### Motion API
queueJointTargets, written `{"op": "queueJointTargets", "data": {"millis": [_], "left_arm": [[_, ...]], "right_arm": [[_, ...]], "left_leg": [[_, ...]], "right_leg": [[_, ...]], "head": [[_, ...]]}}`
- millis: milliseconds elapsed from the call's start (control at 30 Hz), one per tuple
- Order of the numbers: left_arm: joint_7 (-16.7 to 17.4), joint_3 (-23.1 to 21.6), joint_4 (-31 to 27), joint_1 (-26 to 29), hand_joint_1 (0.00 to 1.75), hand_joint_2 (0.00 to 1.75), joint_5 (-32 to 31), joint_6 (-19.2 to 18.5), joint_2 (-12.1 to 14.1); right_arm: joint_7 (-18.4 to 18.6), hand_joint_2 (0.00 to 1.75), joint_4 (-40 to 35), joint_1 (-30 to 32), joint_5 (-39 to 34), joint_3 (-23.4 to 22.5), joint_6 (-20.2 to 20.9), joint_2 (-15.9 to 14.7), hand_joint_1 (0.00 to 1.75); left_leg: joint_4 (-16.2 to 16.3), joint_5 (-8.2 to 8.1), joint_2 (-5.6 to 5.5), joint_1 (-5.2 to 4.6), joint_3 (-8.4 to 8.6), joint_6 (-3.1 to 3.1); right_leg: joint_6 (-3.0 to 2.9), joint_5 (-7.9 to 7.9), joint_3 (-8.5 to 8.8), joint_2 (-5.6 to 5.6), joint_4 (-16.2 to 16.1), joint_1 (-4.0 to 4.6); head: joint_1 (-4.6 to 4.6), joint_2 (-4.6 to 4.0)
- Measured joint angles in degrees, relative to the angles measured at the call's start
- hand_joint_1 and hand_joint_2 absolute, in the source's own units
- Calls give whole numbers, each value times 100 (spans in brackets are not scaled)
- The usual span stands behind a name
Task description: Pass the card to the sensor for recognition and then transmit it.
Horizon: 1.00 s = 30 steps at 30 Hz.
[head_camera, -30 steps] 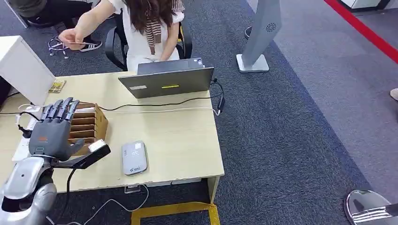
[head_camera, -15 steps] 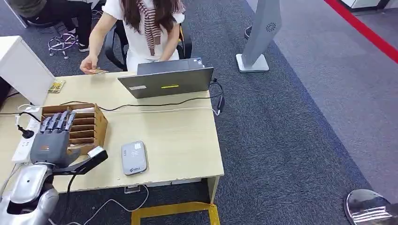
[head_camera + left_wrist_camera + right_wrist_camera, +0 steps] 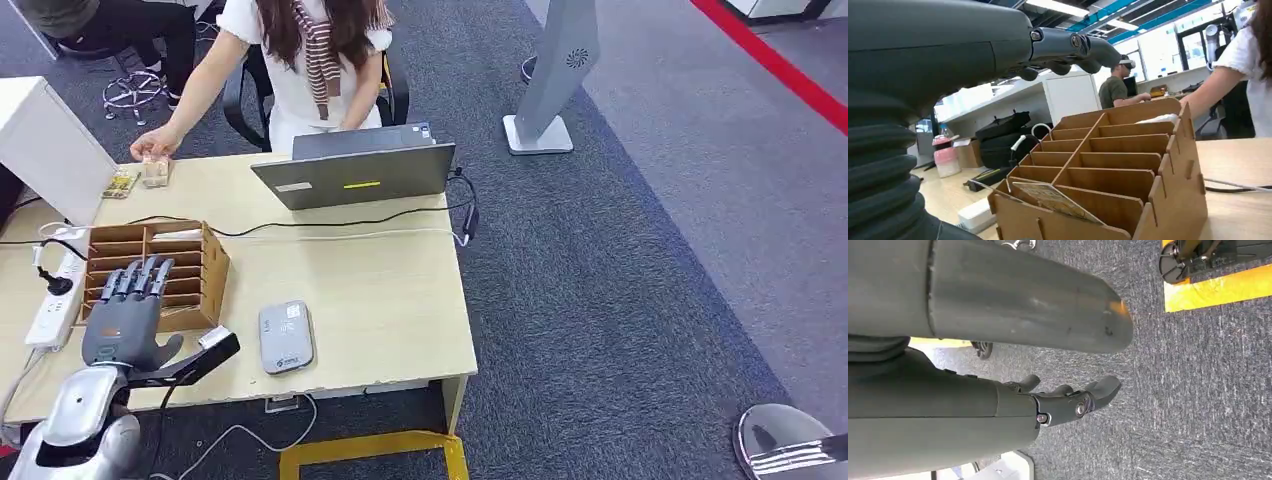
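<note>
L hand [image 3: 124, 322] hovers flat over near end of wooden slot rack [image 3: 190, 262] on counter [image 3: 380, 300], fingers [image 3: 140, 278] spread, holding nothing. Card [image 3: 1053, 199] sits in nearest slot. Card reader [image 3: 286, 336] beside rack. R hand [image 3: 1068, 402] hangs over carpet, fingers apart, empty.

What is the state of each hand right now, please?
Left hand: open, holding nothing, fingers spread above the card rack.
Right hand: holding nothing, fingers loosely curled, hanging over the carpet.
</note>
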Motion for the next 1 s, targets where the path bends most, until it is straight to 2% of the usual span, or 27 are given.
{"op": "queueJointTargets", "data": {"millis": [300, 533, 1000], "left_arm": [[101, 406, 369, -53, 0, 175, -205, 444, -85], [147, 643, 667, -98, 0, 175, -282, 627, -138], [127, 756, 1023, -253, 0, 175, -470, 850, -297]], "right_arm": [[-2, 0, 0, -4, -11, 85, 2, 0, 0], [0, 0, 0, -9, -7, 149, 4, 0, 0], [2, 0, 0, -23, 15, 221, 20, 0, 0]], "left_leg": [[0, 0, 1, 0, 1, 0], [0, 0, 1, 0, 0, 0], [0, 0, 0, 0, 0, 0]], "right_leg": [[0, 0, 0, 1, 0, 0], [0, 0, 0, 0, 0, 0], [0, 0, 0, 0, 0, 0]], "head": [[0, 0], [0, 0], [-2, 0]]}}
